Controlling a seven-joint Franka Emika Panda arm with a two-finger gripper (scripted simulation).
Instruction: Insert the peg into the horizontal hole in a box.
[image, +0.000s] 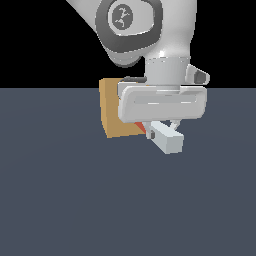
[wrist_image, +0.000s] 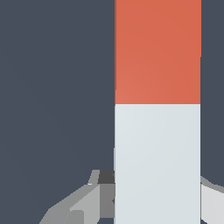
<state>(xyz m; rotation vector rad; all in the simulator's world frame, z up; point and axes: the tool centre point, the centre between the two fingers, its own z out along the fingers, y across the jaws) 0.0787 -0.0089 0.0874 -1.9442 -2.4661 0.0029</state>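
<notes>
The peg is in my gripper (image: 161, 125), which is shut on its white end section (image: 168, 138). That white end points toward the exterior camera. A short stretch of the orange-red part (image: 141, 128) runs back toward the tan box (image: 112, 112), which stands just behind the gripper on the exterior view's left. The hand hides part of the box. The hole is hidden. In the wrist view the peg (wrist_image: 157, 131) fills the middle, white near the fingers (wrist_image: 83, 203) and orange-red farther out. The box is out of the wrist view.
A flat dark grey floor (image: 75, 200) stretches all around the box and gripper. The arm's white wrist and link (image: 150, 40) rise above the hand. Nothing else stands on the floor.
</notes>
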